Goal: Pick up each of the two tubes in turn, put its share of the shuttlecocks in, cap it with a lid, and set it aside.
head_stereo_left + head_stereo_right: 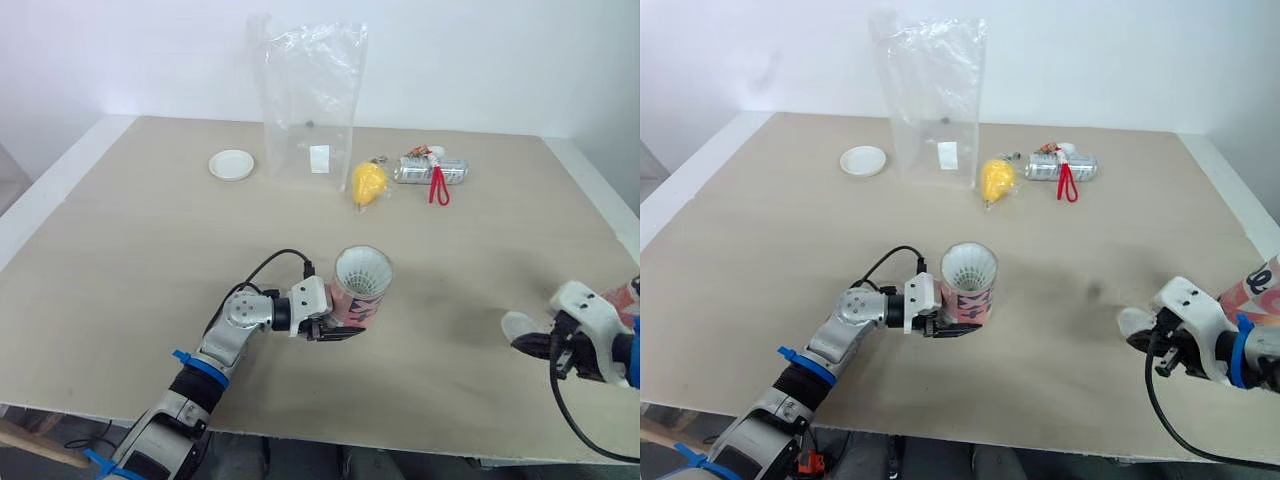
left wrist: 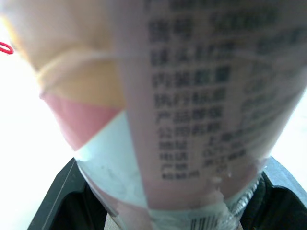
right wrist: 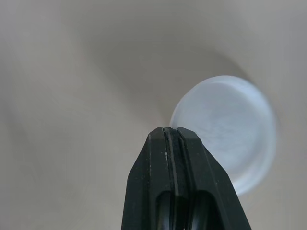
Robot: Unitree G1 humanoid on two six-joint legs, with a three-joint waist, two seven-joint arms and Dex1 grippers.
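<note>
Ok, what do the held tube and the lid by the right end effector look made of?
The tube is probably cardboard under a glossy printed film, judging by the sheen over its label text. The lid looks like thin translucent plastic, milky and frosted, with the table showing faintly through.

The tube [image 2: 192, 120] is wrapped in glossy printed film. The lid [image 3: 230, 129] is noted as frosted, translucent plastic. The table [image 1: 150, 260] is surfaced in matt, smooth, unpolished board. The bag [image 1: 310, 100] is recorded as clear, crinkled, shiny plastic.
</note>
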